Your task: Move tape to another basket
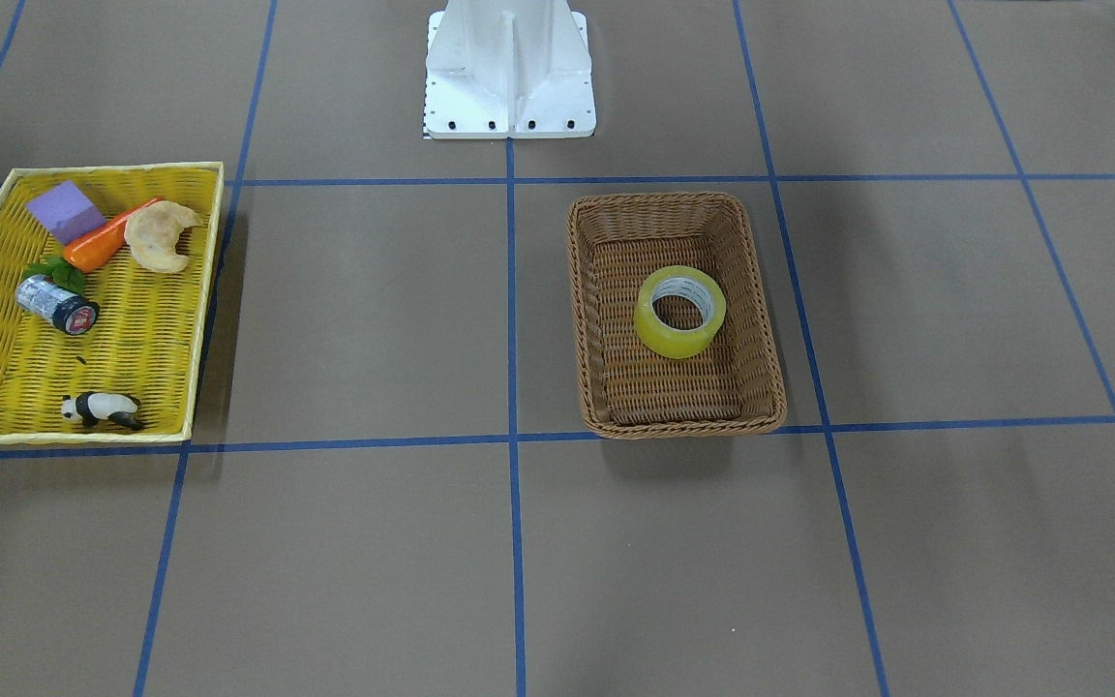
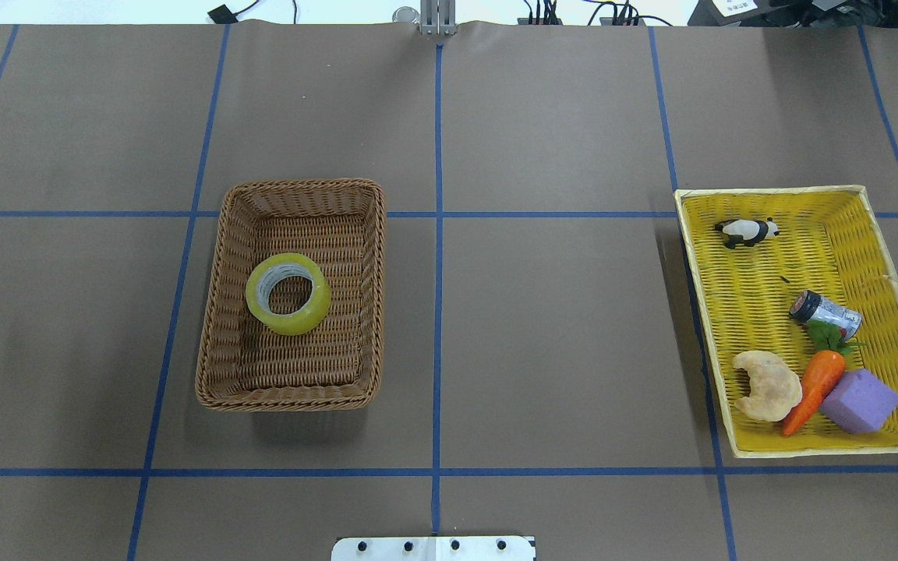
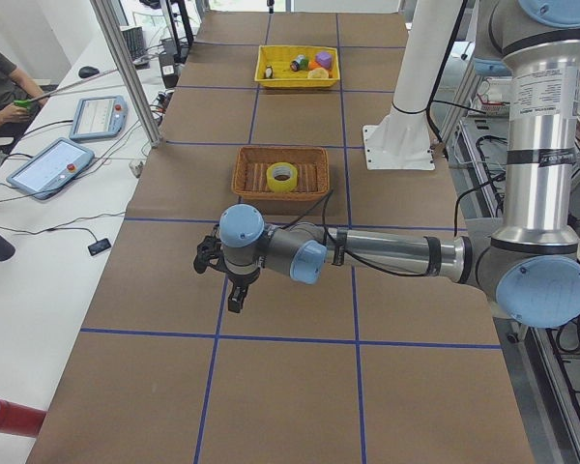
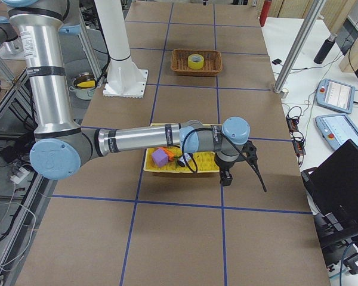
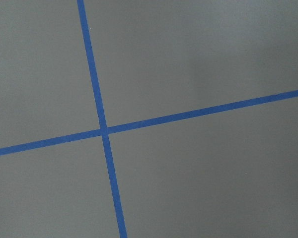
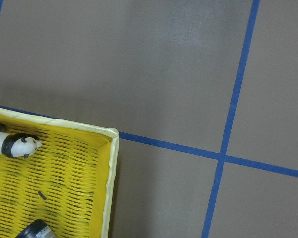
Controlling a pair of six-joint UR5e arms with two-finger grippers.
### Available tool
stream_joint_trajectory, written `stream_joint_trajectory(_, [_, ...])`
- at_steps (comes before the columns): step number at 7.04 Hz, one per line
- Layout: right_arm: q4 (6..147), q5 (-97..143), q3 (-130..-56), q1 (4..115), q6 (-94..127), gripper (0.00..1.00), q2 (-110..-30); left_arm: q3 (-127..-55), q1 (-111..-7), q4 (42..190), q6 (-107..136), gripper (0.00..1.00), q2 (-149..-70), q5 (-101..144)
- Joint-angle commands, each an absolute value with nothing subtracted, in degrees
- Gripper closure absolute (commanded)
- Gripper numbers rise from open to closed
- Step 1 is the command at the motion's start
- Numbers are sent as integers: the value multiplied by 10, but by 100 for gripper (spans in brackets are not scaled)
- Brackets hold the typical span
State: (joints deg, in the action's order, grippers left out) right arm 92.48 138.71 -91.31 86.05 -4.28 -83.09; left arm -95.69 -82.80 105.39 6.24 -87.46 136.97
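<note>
The yellow tape roll [image 2: 288, 294] lies flat in the middle of the brown wicker basket [image 2: 212, 366]; it also shows in the front view [image 1: 679, 311] and in both side views [image 3: 281, 176] [image 4: 196, 61]. My left gripper [image 3: 234, 290] hangs over bare table, well short of that basket in the left side view. My right gripper [image 4: 226, 176] hangs just beyond the outer edge of the yellow tray-basket [image 4: 210, 169]. Neither wrist view shows any fingers. Both grippers are open.
The shallow yellow tray-basket [image 2: 813, 348] holds a toy panda [image 2: 746, 231], a small silver-black cylinder [image 2: 825, 312], a carrot [image 2: 813, 381], a purple block [image 2: 860, 400] and a pastry [image 2: 766, 385]. The white robot base [image 1: 509, 73] stands at the table's edge. Blue tape lines grid the brown table.
</note>
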Motion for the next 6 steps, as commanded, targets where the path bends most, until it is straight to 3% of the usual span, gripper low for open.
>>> stream_joint_trajectory(1, [924, 1421, -920, 865, -42, 0, -845, -940, -827, 1059, 59, 1, -870, 1368])
stream_joint_trajectory(6, [924, 1443, -932, 865, -39, 0, -853, -932, -827, 1085, 61, 2, -870, 1368])
